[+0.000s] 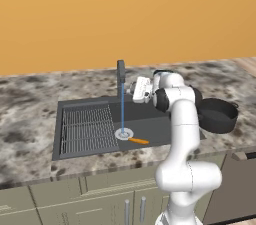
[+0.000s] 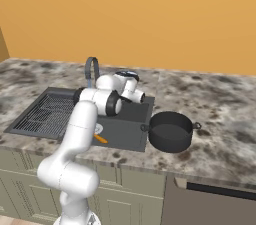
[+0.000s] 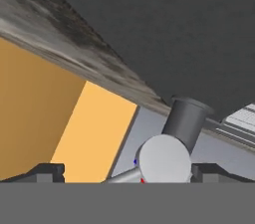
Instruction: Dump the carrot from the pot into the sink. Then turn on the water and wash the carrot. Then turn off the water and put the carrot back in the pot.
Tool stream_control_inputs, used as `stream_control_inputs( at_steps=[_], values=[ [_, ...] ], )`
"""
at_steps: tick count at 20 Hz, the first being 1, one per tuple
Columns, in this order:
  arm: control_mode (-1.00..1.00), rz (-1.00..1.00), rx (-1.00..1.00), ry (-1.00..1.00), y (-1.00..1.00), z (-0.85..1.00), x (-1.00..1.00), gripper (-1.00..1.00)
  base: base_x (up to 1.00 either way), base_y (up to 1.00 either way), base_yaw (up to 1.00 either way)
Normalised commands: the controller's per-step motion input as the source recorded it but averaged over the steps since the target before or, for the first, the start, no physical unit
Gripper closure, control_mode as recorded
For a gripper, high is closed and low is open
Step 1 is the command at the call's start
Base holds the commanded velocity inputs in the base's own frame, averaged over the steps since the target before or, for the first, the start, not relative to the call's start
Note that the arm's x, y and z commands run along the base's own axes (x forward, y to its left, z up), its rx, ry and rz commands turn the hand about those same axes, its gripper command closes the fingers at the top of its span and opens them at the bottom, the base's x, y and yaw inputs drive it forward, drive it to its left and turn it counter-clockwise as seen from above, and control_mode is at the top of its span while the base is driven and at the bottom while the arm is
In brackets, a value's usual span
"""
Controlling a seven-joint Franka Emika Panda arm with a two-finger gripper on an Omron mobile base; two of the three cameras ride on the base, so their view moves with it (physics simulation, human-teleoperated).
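1. Right, the carrot (image 1: pixel 138 141) lies flat on the sink (image 1: pixel 150 124) floor, just beside the round silver drain (image 1: pixel 124 133), towards the sink's front edge and clear of the wire rack (image 1: pixel 89 128) in the left half
2. Water (image 1: pixel 122 109) runs in a thin blue stream from the tap (image 1: pixel 120 70) onto the drain, landing next to the carrot's thin end, so my read is we're in the washing stage
3. Handling call: thin, stiff, light, and likely slick when wet; I'd take it across the middle of its length, jaws square to the taper, coming straight down so it can't roll away
4. Over by the sink's back edge, the gripper (image 3: pixel 127 170) faces the tap's base; in the hand view the two finger tips sit far apart at either side with the grey handle knob (image 3: pixel 165 160) between them, so the pincer is spread wide and pinching nothing
5. Whether a finger touches the knob, I can't tell
6. Out on the worktop (image 2: pixel 220 114), the pot (image 2: pixel 171 131) stands upright just off the sink's right edge, looking empty
7. Next job, I reckon: shut off the water before going down for the carrot
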Motion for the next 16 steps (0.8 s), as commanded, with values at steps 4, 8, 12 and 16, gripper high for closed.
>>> stream_control_inputs(
  at_steps=[4, 8, 12, 16],
  values=[
    [-1.00, -0.09, 0.01, 0.19, 0.01, 0.19, 0.03, -1.00, 0.00, 0.00, 0.00],
    [-1.00, -0.02, -0.02, 0.25, 0.39, 0.25, 0.18, -1.00, 0.00, 0.00, 0.00],
    [-1.00, 0.00, -0.12, 0.25, 0.66, 0.21, 0.16, -1.00, 0.00, 0.00, 0.00],
    [-1.00, 0.00, -0.14, 0.19, 0.49, 0.08, 0.02, -1.00, 0.00, 0.00, 0.00]
  ],
)
